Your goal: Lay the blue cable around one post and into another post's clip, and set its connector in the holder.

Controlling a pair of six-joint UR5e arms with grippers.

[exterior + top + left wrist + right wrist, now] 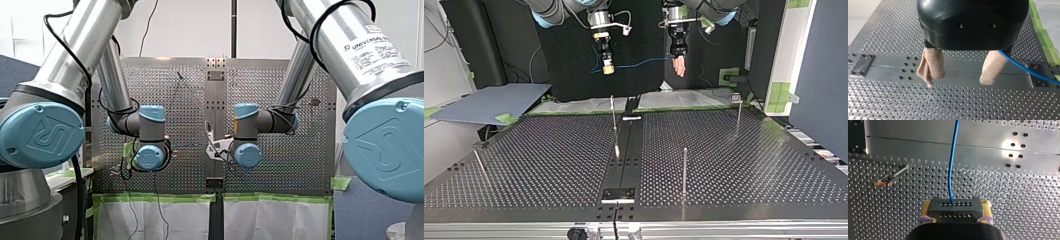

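My right gripper (956, 205) has yellow pads and is shut on a dark grey connector (955, 212). The blue cable (951, 170) leaves the connector and runs ahead over the perforated table. In the top view this gripper (608, 68) hangs high at the left, and the cable (639, 64) stretches across to my left gripper (679, 66) at the right. My left gripper (958, 80) stands open with beige pads and nothing between them. The cable (1023, 67) comes out beside one of its fingers (992, 67) and runs off sideways.
Several thin upright posts stand on the table: one (614, 125) near the centre strip, one (684, 172) nearer the camera, one with a clip head (737, 112) at the right. A small metal plate (619, 194) sits on the strip. A post with an orange tip (889, 179) shows beside the connector.
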